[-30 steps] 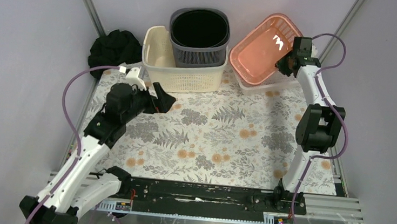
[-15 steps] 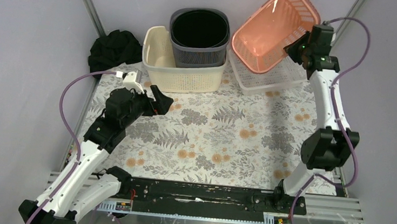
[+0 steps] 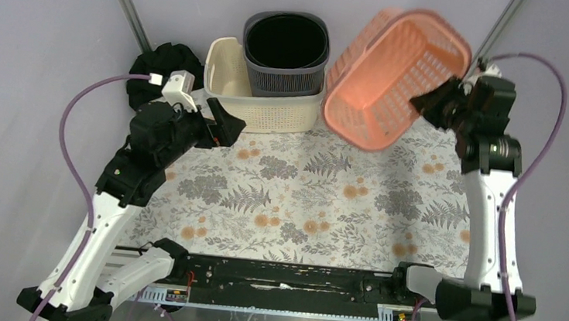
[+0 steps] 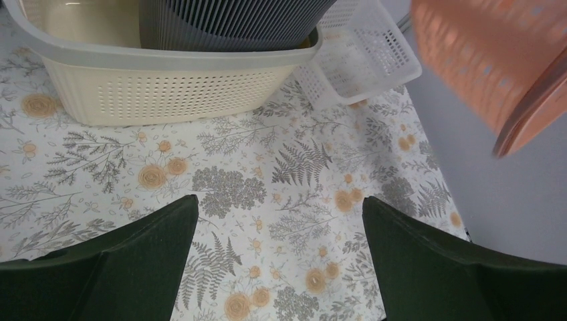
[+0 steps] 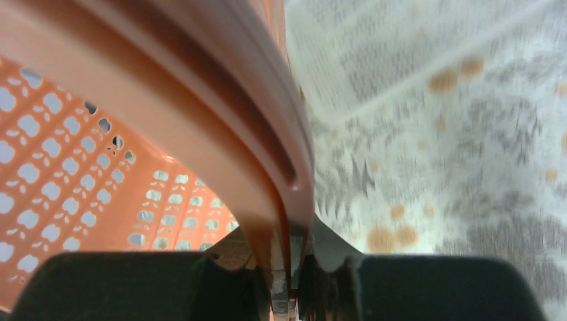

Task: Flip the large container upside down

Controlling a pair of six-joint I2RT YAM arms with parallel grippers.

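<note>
Up off the white tray (image 4: 361,57) it was sitting in a second ago, the orange basket (image 3: 393,77) is now hanging in the air over the far right corner of the bench (image 3: 301,201), and my right arm has risen with it. The basket is tipping well past level: its mouth is facing up at a slant, and its perforated bottom is pointing down. It is touching nothing but the right end effector (image 3: 426,103). That one is pinching the basket's rim (image 5: 200,100), one finger (image 5: 134,287) inside the wall and the other outside, nearly pressed together with only the thin plastic edge between them.

My left arm has also risen a little since then. The left end effector (image 3: 226,124) is hovering with its fingers (image 4: 134,267) spread wide and holding nothing, just in front of the cream basket (image 3: 263,108) and pointing across the bench. From the left wrist I am seeing the orange basket (image 4: 481,60) hanging at the upper right, well above the cover.

A grey basket (image 3: 284,79) is standing upright inside the cream one at the back. A black cloth (image 3: 158,60) is lying bunched in the far left corner.
</note>
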